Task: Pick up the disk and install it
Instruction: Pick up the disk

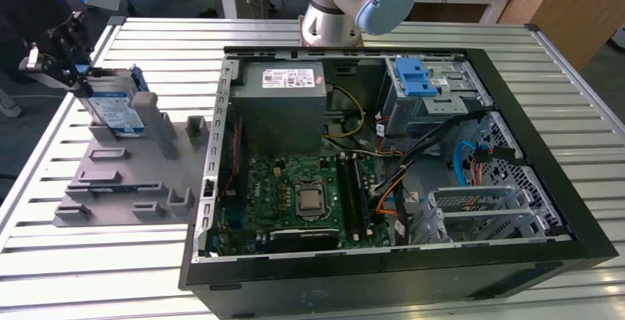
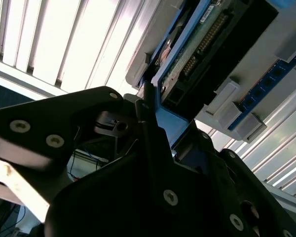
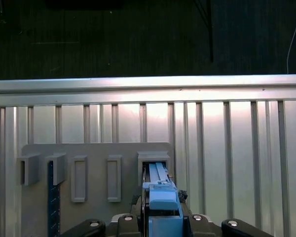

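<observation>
Fingers (image 2: 155, 143) pinch the flat rectangular metal disk (image 1: 110, 111), upright in a grey moulded holder (image 1: 117, 188).

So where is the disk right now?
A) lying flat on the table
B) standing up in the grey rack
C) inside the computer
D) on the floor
B: the disk stands upright in the grey rack, with the gripper closed on its blue frame.
</observation>
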Robot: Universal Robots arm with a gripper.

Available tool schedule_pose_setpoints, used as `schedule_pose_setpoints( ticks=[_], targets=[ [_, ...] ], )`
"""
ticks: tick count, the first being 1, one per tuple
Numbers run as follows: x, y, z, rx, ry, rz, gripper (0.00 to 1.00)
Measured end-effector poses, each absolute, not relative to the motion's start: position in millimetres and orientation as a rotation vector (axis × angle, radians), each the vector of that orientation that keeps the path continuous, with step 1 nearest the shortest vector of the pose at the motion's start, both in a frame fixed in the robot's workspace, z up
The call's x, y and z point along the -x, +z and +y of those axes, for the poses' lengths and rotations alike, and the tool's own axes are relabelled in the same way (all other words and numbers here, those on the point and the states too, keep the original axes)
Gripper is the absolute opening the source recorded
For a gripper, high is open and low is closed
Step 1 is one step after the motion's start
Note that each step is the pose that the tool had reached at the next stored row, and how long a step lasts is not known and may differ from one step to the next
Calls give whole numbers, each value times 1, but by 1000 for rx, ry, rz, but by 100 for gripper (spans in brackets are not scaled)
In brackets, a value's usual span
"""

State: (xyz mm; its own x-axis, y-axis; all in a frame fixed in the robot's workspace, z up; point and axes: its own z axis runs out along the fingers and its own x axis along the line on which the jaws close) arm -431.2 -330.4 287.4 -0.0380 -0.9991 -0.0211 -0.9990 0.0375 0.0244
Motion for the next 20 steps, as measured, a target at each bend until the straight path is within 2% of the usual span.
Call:
schedule_pose_setpoints(
  ticks=[13,14,16,17,20],
  targets=[
    [431,287,-330,-2198,-41,-2233,38],
    [431,287,-330,-2198,-41,-2233,44],
    [431,287,-330,-2198,-41,-2233,43],
    [431,287,-330,-2198,-41,-2233,36],
    [431,287,-330,-2198,-41,-2233,36]
  ],
)
